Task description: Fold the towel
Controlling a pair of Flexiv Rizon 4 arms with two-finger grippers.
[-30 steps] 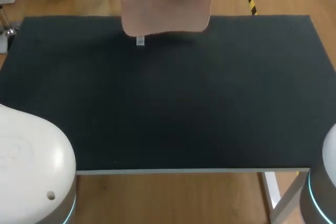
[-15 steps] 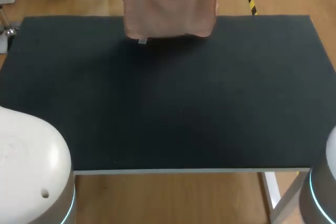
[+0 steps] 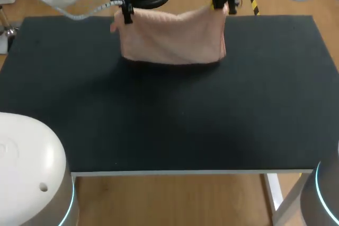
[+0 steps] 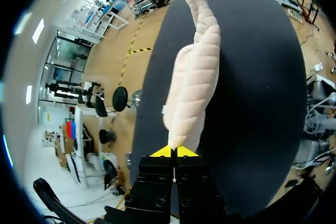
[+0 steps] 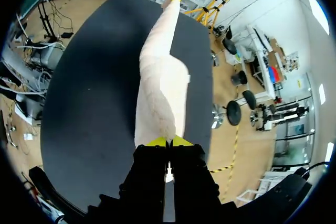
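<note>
Peach terry towel hangs as a sheet at the 12 o'clock side of the black table. The left gripper holds its 10 o'clock corner and the right gripper its 2 o'clock corner. The top edge sags a little between them. The lower hem is at or just above the table; which, I cannot tell.

From the left wrist, the 2 yellow tips of the left gripper are pinched tight on a towel corner. The cloth runs off as a soft rope toward the other gripper at the fingers' 12 o'clock, above the table.

From the right wrist it is the same: the right gripper is clamped on its corner, and the towel stretches ahead over the table.

The towel looks light, limp and grippy, not fragile. It will likely drape and bunch wherever it is unsupported, so corners and hems are the sensible holds.
</note>
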